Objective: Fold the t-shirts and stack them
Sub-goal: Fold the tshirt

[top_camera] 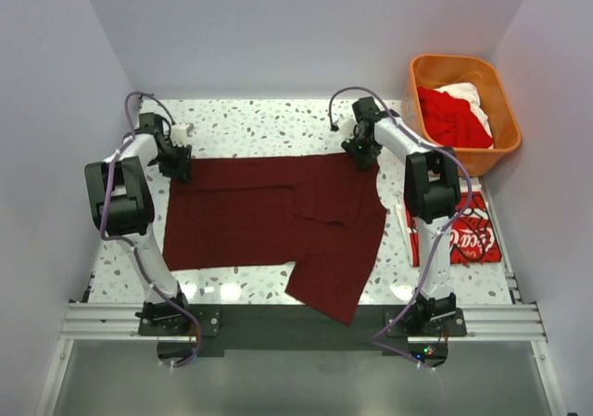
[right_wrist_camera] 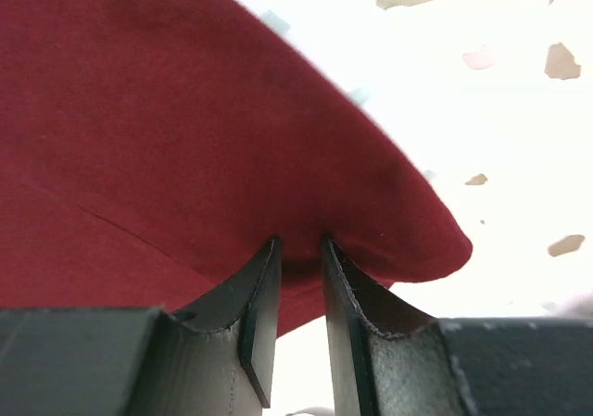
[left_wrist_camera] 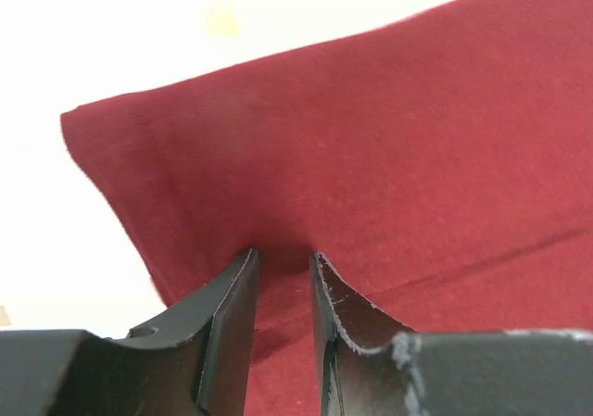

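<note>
I see left end effector and right end effector each at the maroon t-shirt on the speckled bench (pale walls around it).

White speckled terrazzo worktop, brightly lit, w/ pale lilac walls at left, back & right. Orange plastic basket sits at far right corner, set at an angle. Silver aluminium rails run along near edge.
</note>
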